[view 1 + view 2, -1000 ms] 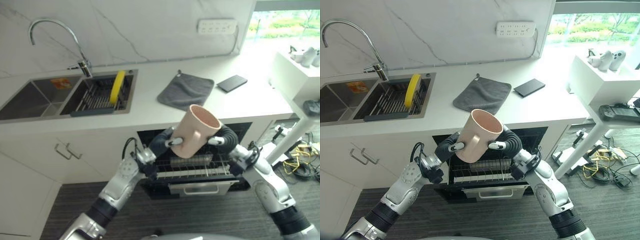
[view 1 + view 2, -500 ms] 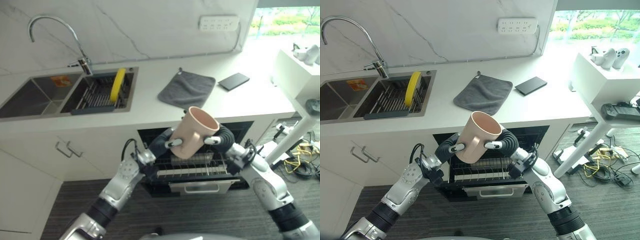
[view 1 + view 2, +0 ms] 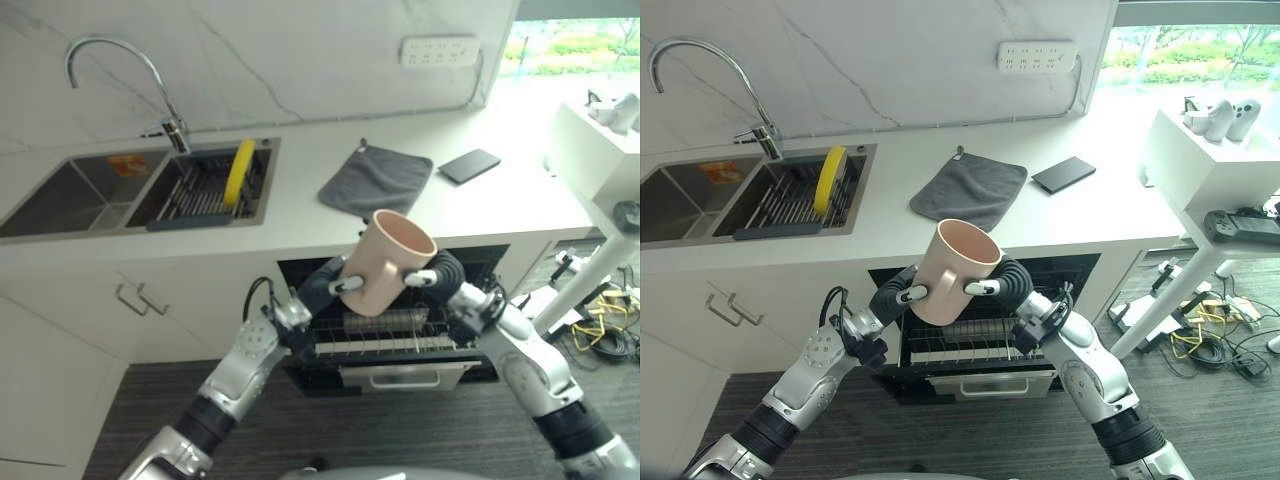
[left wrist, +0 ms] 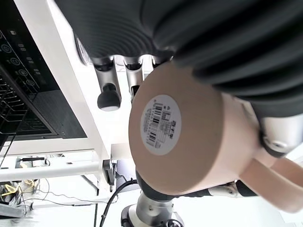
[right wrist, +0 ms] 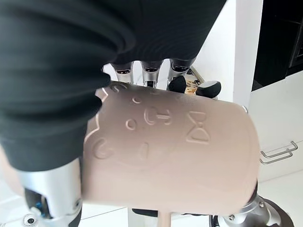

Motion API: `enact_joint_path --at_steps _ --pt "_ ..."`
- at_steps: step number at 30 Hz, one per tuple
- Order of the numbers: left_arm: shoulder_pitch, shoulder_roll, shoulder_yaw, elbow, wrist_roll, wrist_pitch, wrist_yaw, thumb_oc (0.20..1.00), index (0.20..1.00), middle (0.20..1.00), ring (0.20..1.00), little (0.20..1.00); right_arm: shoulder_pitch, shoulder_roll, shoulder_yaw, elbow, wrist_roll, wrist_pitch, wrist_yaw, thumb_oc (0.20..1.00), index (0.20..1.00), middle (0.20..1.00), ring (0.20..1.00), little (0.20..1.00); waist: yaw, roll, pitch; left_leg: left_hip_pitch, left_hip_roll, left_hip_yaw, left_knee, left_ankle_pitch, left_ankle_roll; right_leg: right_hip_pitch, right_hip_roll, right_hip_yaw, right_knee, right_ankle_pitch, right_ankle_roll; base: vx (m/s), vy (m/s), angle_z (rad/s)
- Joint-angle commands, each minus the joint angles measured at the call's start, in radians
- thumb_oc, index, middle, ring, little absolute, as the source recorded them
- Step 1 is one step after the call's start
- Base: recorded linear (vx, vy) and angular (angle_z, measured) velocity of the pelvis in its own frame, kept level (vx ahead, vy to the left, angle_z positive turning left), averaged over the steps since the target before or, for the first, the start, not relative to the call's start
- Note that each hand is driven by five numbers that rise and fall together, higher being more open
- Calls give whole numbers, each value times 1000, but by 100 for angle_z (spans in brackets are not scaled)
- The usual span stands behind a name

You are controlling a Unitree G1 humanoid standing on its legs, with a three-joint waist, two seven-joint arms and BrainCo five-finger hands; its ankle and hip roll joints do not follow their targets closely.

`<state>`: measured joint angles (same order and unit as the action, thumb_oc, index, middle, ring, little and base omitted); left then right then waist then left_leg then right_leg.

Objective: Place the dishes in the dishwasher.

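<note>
A pink mug [image 3: 388, 262] with a handle hangs tilted in front of the counter, above the pulled-out dishwasher rack [image 3: 385, 340]. My left hand [image 3: 320, 285] clasps it from the left and my right hand [image 3: 447, 272] is at its right side, fingers still spread open. In the left wrist view the mug's base [image 4: 180, 132] carries a round sticker, with my fingers [image 4: 109, 97] behind it. The right wrist view shows the mug's embossed side [image 5: 175, 151] under my fingers [image 5: 151, 71]. A yellow plate [image 3: 236, 172] stands on edge in the sink's rack.
A grey cloth [image 3: 375, 180] and a flat black device [image 3: 470, 165] lie on the white counter. The double sink [image 3: 70, 195] with its curved faucet [image 3: 120, 60] is at the left. A white table [image 3: 1200, 160] stands at the right, with cables on the floor.
The view has shifted slightly. The mug stays between both hands at about the same place above the rack.
</note>
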<state>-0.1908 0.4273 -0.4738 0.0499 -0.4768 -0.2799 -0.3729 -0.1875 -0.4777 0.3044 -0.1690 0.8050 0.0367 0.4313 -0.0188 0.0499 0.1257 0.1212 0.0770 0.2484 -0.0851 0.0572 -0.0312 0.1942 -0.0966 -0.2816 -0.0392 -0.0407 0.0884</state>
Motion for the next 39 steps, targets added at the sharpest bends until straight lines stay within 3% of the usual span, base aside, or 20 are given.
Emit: enact_joint_path --at_steps 1,20,21,22,23,39 --pt "-108 0 -58 33 58 -14 27 200 200 200 200 200 -117 55 54 -116 -6 -26 34 1000 1000 1000 1000 1000 9 -38 -24 41 37 4 89 -127 -23 -44 -80 20 44 -4 56 0 0 0" --pt "-105 -9 -67 15 41 6 27 200 200 200 200 200 -136 66 92 -123 -37 -35 24 1000 1000 1000 1000 1000 19 -37 -25 39 35 -2 92 -126 -21 -42 -78 19 46 -5 52 0 0 0" --pt "-108 -10 -70 13 53 9 32 200 200 200 200 200 -140 68 97 -122 -37 -41 19 608 608 608 608 608 19 -37 -24 39 35 -2 93 -127 -20 -41 -78 19 46 -6 51 0 0 0" --pt "-110 -10 -72 13 56 9 33 200 200 200 200 200 -141 70 98 -121 -35 -44 19 448 448 448 448 448 19 -37 -24 39 35 -2 92 -126 -20 -41 -78 19 46 -5 51 0 0 0" --pt "-110 -9 -73 13 55 9 34 200 200 200 200 200 -143 71 98 -121 -32 -49 19 200 200 200 200 200 20 -36 -24 39 34 -2 92 -126 -20 -42 -78 19 46 -5 51 0 0 0" --pt "-108 -19 -76 17 72 36 93 200 200 200 200 200 -147 106 112 -131 -25 -128 -33 200 200 200 200 200 24 -29 -23 33 24 -1 111 -138 -11 -46 -80 20 54 -11 49 0 0 0"
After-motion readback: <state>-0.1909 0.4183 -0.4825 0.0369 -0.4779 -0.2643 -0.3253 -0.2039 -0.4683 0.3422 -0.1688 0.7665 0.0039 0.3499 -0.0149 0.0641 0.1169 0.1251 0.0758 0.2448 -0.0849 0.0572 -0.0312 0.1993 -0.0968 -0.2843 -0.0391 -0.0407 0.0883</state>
